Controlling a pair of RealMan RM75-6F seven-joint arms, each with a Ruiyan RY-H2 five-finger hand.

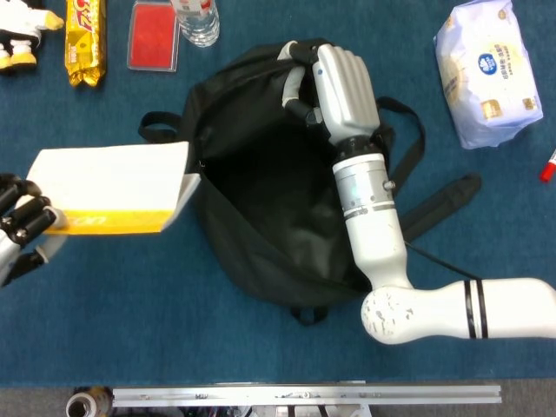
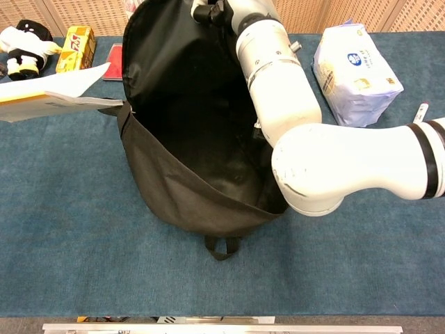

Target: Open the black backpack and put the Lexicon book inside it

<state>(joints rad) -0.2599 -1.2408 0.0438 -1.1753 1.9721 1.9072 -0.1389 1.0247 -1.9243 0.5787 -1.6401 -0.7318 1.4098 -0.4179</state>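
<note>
The backpack is matt black woven cloth with a faintly sheened lining, and the book shows plain white paper pages over a smooth yellow cover edge. The right robot hand is smooth, glossy pale grey plastic with dark joints, on an arm of shiny white plastic with a metal-looking ring, while the left robot hand has shiny black joints and pale grey fingertips. The worktop is covered in rough blue carpet-like cloth, and the tissue pack is wrapped in glossy, crinkled plastic film.
</note>
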